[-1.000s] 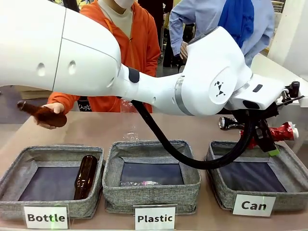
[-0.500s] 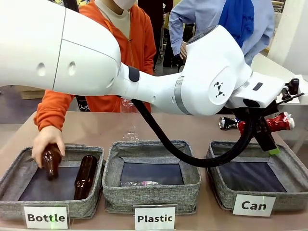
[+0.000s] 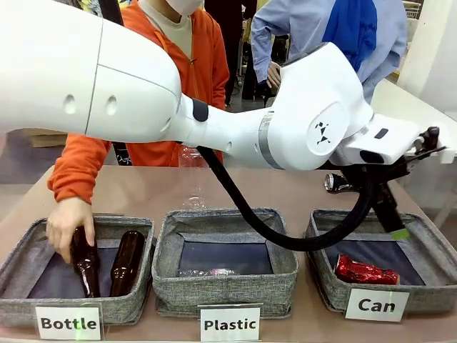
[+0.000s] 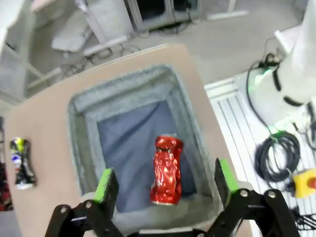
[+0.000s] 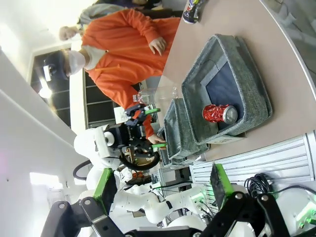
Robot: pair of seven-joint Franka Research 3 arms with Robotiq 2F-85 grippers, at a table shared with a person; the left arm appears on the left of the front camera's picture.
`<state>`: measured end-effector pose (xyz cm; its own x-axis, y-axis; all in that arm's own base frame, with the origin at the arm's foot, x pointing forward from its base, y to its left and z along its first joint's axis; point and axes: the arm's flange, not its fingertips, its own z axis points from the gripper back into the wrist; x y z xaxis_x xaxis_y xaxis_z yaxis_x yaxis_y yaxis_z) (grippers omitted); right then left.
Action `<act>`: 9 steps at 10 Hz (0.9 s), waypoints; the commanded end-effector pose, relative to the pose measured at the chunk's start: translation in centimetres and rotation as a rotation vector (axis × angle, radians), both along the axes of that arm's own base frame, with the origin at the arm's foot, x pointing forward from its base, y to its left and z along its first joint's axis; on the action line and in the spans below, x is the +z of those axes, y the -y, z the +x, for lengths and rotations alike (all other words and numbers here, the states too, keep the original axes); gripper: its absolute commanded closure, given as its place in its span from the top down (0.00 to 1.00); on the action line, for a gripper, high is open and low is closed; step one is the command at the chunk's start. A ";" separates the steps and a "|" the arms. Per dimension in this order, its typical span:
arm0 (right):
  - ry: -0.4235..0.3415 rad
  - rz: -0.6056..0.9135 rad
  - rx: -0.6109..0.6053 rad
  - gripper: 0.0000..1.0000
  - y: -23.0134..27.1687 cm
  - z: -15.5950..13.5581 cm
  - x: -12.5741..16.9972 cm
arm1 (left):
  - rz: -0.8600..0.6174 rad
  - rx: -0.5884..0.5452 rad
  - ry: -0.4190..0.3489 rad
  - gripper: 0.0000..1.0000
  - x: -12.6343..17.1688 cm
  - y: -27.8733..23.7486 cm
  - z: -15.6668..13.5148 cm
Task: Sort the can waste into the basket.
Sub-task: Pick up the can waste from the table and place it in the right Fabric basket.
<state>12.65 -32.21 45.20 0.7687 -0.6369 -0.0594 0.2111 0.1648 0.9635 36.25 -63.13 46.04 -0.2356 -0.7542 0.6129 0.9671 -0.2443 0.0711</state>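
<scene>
The crushed red can (image 3: pixel 366 271) lies on its side inside the grey basket labelled "Can" (image 3: pixel 325 280). My left gripper (image 3: pixel 396 227) hangs just above that basket, open and empty. In the left wrist view the red can (image 4: pixel 167 170) rests on the dark lining of the basket (image 4: pixel 79 133), right below the left gripper (image 4: pixel 165 180). The dark can (image 3: pixel 337 183) lies on the table behind the basket, and the left wrist view has the dark can (image 4: pixel 22 162) off to the left. My right gripper (image 5: pixel 160 182) is open and empty, well away from the basket (image 5: pixel 252 84).
A person's hand (image 3: pixel 66 220) holds a brown bottle (image 3: pixel 84 261) in the "Bottle" bin (image 3: pixel 21 261), beside another brown bottle (image 3: pixel 127 261). The "Plastic" bin (image 3: pixel 166 275) holds a clear bottle. My left arm (image 3: pixel 214 121) spans the table above the bins.
My left gripper has opened and the red can has dropped from it into the "Can" basket. The person's hand has lowered a brown bottle into the "Bottle" bin.
</scene>
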 end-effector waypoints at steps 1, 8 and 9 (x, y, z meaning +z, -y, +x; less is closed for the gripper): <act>-0.004 -0.002 -0.021 1.00 0.2 -0.6 0.4 | 0.061 0.009 0.063 1.00 -0.4 0.2 0.4; -0.082 0.079 0.044 1.00 -4.8 5.3 0.7 | 0.022 0.248 -0.584 1.00 9.7 -15.4 -0.4; -0.090 0.111 0.092 1.00 -7.3 7.1 1.4 | -0.028 0.299 -0.609 1.00 11.5 -21.1 -0.5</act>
<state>18.03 -27.44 45.15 0.8202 -0.5503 -0.1567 0.2634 0.1200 0.9572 37.54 -49.98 56.50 0.3021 -0.7570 0.5794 0.8789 -0.0142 -0.4768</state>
